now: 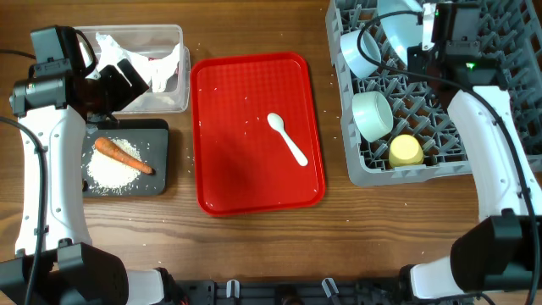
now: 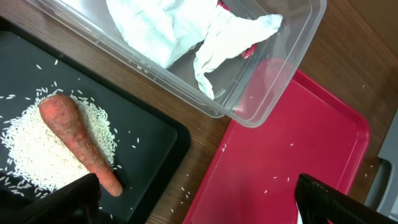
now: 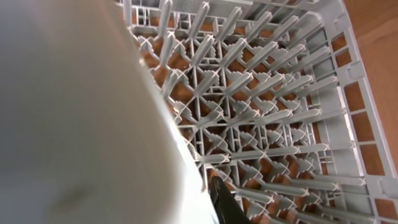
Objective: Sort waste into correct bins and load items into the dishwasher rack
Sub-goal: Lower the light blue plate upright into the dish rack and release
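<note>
While left hand (image 2: 199, 202) gapes, right hand (image 1: 423, 42), grip unclear, adjoins pale blue plate (image 3: 74, 93).

Overhead faces straight down; left wrist close above black tray (image 2: 149, 134), right above rack (image 3: 280, 124).

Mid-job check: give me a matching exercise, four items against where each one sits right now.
Items:
1. carrot
2. white spoon
3. crumpled napkin
4. yellow cup

Places:
A. grey rack
B. clear tub
C. black tray
D. red tray

Pairs: 1-C, 2-D, 3-B, 4-A
</note>
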Available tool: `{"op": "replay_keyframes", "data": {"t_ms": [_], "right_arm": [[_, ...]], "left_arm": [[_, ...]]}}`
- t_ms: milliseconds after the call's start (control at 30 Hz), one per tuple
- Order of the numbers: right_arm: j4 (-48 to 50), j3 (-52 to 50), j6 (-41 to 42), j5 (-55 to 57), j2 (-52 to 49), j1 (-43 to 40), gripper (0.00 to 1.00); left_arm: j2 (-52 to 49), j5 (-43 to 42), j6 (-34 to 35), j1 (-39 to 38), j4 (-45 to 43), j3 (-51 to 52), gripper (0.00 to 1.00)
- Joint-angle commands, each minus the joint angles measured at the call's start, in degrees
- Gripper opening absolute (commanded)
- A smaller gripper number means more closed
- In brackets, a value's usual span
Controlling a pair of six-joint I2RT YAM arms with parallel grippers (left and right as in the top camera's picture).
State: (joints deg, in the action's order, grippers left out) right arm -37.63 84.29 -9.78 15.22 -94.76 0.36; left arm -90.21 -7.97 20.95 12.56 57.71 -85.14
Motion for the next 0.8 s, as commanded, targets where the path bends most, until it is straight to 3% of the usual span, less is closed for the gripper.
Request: {"op": "replay_keyframes", "data": {"t_ms": [0, 100, 400, 667, 700, 767], "right_arm": [[-0.7, 0.9, 6.5, 1.1, 0.2, 0.2, 0.04], [-1.2, 0.5, 11.0, 1.5, -1.8, -0.1, 0.04], [-1.2, 0.5, 11.3, 3.3, -7.1, -2.4, 0.04], [-0.4, 0.5, 8.4, -5.7, -7.3, -4.1, 0.05], [-0.4, 0.5, 8.5, -6.2, -7.3, -4.1, 0.07], [-0.3, 0.5, 8.5, -6.8, -7.5, -4.1, 0.29]], "left_arm": [[0.2, 0.0, 0.5, 0.2, 0.0, -0.6, 1.00], [0.2, 0.0, 0.5, 0.2, 0.0, -0.6, 1.00], [0.2, 0.0, 0.5, 0.2, 0.0, -0.6, 1.00], [0.2, 0.0, 0.5, 0.2, 0.0, -0.6, 1.00], [0.2, 0.0, 0.5, 0.2, 0.0, -0.6, 1.00], [0.2, 0.0, 0.5, 0.2, 0.0, -0.6, 1.00]]}}
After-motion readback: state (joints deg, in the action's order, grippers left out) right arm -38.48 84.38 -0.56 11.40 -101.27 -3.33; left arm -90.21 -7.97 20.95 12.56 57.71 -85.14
